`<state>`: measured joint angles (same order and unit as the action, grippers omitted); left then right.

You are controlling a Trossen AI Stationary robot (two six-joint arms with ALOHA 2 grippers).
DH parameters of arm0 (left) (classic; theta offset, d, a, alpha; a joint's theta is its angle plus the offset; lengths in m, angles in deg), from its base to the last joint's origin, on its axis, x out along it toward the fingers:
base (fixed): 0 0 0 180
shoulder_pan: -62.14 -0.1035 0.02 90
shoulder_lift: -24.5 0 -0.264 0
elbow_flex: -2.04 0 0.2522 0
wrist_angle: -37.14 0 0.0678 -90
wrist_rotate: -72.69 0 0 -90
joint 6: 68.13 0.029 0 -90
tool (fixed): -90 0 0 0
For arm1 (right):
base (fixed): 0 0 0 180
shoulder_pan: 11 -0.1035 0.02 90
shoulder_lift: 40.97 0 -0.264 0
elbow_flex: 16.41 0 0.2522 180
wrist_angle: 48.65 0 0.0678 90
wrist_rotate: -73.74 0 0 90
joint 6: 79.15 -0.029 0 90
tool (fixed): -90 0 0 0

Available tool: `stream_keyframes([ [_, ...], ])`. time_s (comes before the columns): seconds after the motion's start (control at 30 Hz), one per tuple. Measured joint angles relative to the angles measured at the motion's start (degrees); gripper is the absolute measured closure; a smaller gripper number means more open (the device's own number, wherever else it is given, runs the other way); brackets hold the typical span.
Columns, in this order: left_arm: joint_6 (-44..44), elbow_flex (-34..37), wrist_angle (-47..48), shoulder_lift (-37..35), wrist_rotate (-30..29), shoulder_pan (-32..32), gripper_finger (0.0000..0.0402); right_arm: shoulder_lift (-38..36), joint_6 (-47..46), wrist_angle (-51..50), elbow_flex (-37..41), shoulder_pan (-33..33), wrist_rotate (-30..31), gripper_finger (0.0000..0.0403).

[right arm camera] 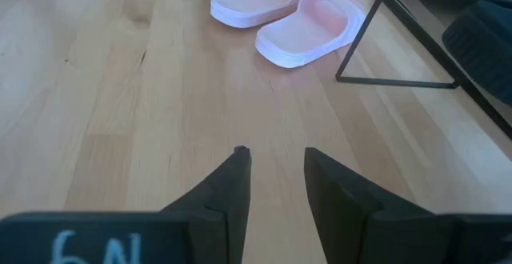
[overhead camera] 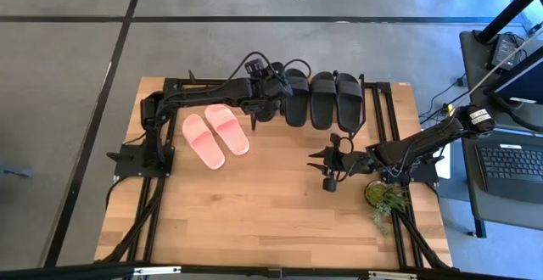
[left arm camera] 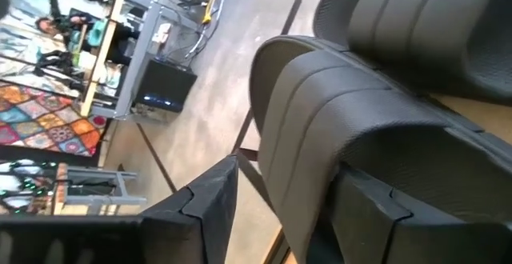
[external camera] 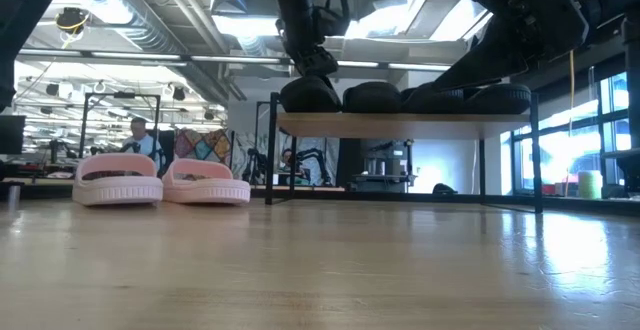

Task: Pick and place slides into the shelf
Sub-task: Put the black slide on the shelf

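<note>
1. Wooden tabletop [overhead camera: 271, 221] stood on a grey floor; the low view showed a workshop room behind it, with a person at far left.
2. Shelf [external camera: 400, 124] sat at the far edge of the tabletop; four black slides [overhead camera: 322, 98] lay side by side on its top board.
3. Pink slides [overhead camera: 215, 135] lay as a pair on the tabletop, just left of the shelf, touching each other.
4. Left gripper [overhead camera: 265, 93] was at the leftmost black slide on the shelf; fingers [left arm camera: 204, 212] spread, one on each side of that slide's edge; whether they pressed it could not be told.
5. Right gripper [overhead camera: 327, 163] hovered over bare tabletop, well apart from the slides; fingers [right arm camera: 228, 188] slightly parted, holding nothing.
</note>
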<state>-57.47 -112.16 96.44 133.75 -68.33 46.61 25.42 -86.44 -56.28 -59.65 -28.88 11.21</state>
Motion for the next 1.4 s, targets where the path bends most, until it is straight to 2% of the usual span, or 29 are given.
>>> stream_keyframes([
  [0.2, -2.7, 0.0, 0.6, 0.0, -1.9, 0.5, 0.0229, 0.0, 0.0, 0.0, 0.0, 0.0, 0.0, 0.0282],
  [0.4, -5.7, 0.0, 3.9, 0.0, -6.4, 0.7, 0.0229, 0.0, 0.0, 0.0, 0.0, 0.0, 0.0, 0.0282],
  [0.7, -6.0, 0.0, 4.2, 0.0, -2.0, 0.7, 0.0229, 0.0, -0.2, 0.0, 0.0, 0.0, 0.0, 0.0282],
  [1.03, -6.0, 0.0, 4.2, 0.0, -1.9, 1.3, 0.0229, 0.0, -0.4, 0.0, 0.0, 0.0, 0.0, 0.0282],
  [1.4, -4.2, -0.1, 4.6, -1.6, -1.8, 5.7, 0.0229, 0.0, -0.5, -0.5, 0.0, 0.0, 0.0, 0.0282],
])
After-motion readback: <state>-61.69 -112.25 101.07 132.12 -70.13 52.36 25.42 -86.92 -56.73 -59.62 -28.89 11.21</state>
